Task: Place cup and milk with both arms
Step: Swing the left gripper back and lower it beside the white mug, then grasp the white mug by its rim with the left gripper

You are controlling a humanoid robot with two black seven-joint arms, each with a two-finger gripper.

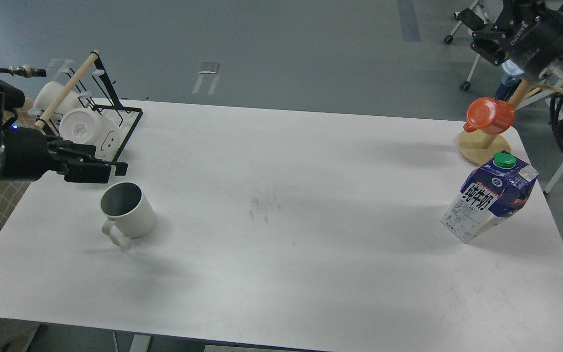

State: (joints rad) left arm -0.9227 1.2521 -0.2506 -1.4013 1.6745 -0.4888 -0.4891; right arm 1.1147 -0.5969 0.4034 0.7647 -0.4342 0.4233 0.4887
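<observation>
The cup (129, 211), cream-white and ribbed with a dark grey inside, stands upright at the table's left with its handle toward the front. My left gripper (115, 172) comes in well above the table from the left, its fingers pointing right, just up and left of the cup's rim; it looks open and empty. The milk (490, 204), a blue and white carton with a green cap, stands at the table's right. My right gripper (478, 33) hangs high at the top right, well above and behind the milk, open and empty.
A black wire rack (124, 128) with smooth white mugs (86, 128) stands at the back left corner, right behind my left gripper. An orange cup (489, 116) hangs on a wooden stand (483, 148) just behind the milk. The white table (281, 195) spans the view.
</observation>
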